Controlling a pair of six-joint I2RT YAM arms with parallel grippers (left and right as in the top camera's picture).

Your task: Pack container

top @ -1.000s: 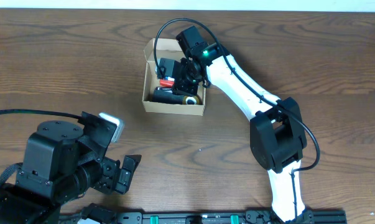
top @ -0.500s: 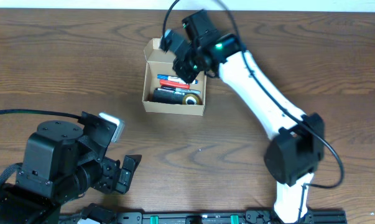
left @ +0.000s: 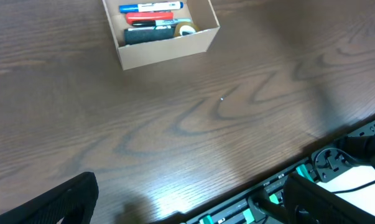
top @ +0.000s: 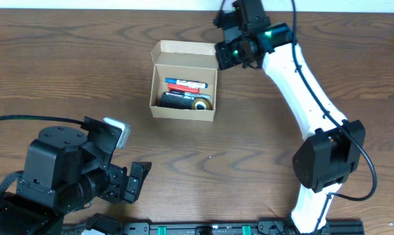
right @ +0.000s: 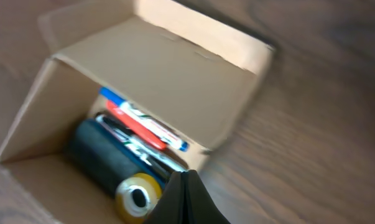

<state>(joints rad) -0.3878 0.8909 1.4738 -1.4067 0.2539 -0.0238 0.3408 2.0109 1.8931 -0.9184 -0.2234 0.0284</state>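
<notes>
The container [top: 181, 113] is a small tan cardboard box in the middle of the table, its lid flap [top: 183, 53] standing open at the far side. Inside lie a blue and a red marker pen [top: 185, 85], a black cylinder [top: 175, 101] and a yellow tape roll [top: 200, 104]. My right gripper [top: 224, 55] hovers just past the box's far right corner, shut with nothing in it. In the right wrist view its gripper [right: 186, 199] is pressed together above the container [right: 175, 87]. My left gripper [top: 134, 179] stands open near the front left, far from the container [left: 162, 53].
The dark wooden table [top: 66, 78] surrounds the box on all sides. A black rail with green clips [left: 280, 193] runs along the front edge. The left arm's bulky base [top: 53, 170] fills the front left corner.
My right gripper has lifted out of the box, shut, and swung back to the right past the box's far corner. The pens now show uncovered. The left arm has not moved.
</notes>
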